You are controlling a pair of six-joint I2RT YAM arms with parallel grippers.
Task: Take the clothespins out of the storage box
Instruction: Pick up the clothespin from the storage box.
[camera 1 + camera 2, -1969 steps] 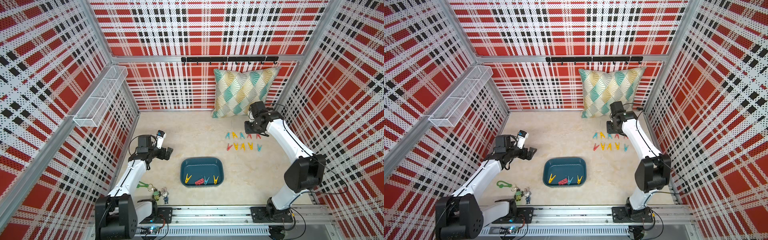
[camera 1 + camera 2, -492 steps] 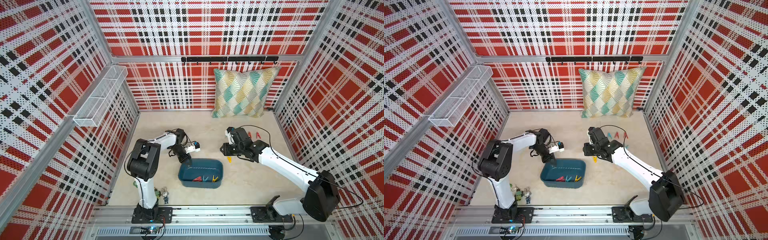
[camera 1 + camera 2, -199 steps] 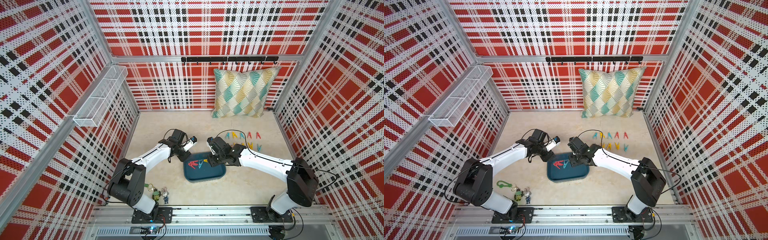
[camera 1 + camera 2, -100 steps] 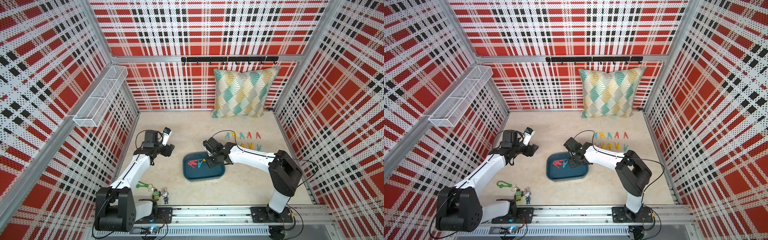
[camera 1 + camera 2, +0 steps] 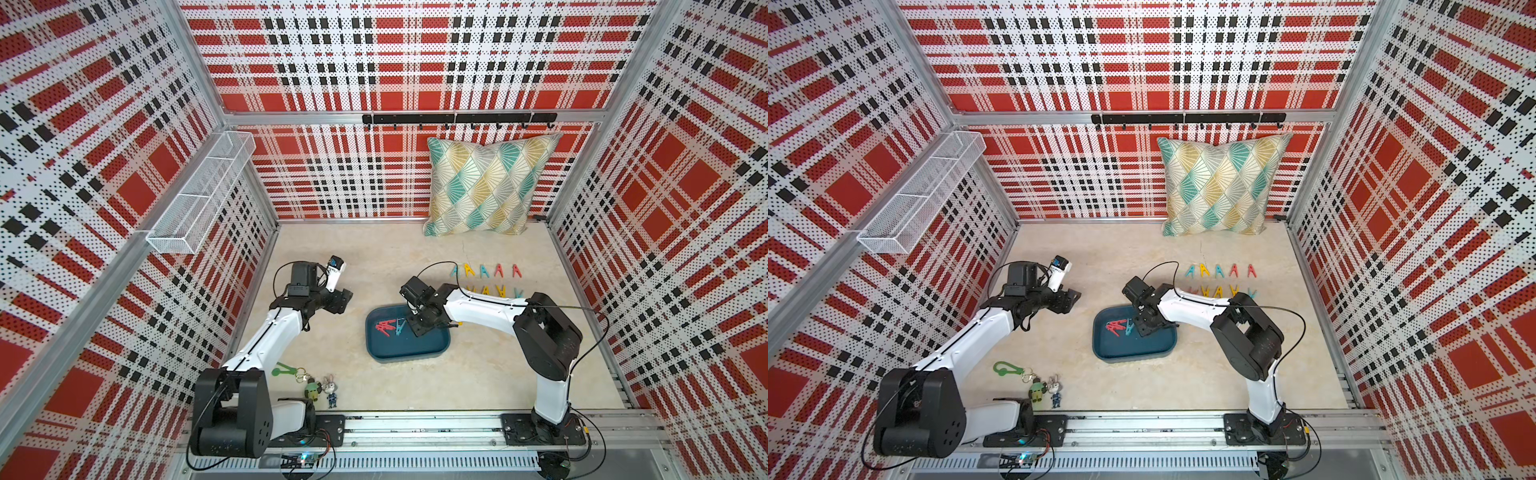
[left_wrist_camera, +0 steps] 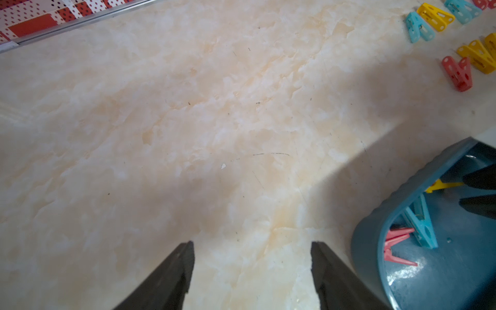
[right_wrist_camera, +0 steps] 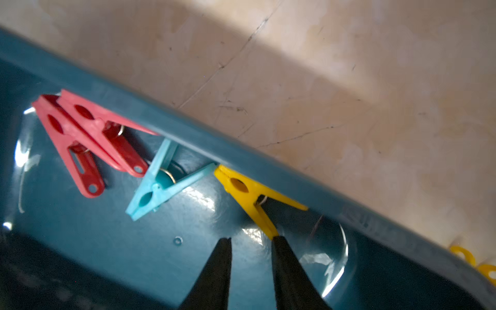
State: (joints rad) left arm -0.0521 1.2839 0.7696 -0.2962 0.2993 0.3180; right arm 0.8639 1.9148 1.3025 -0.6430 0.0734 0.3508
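A: Where's the yellow clothespin point(image 7: 252, 196)?
B: Inside the storage box point(image 7: 268, 166), against its far wall. Your right fingers point(image 7: 290, 273) stand narrow and empty, one tip touching its leg.
A: How will it handle?
B: Likely light, stiff and slick, so pinch across both legs. Your left fingers point(image 6: 166, 279) hang wide over bare surface point(image 6: 214, 107), left of the box.
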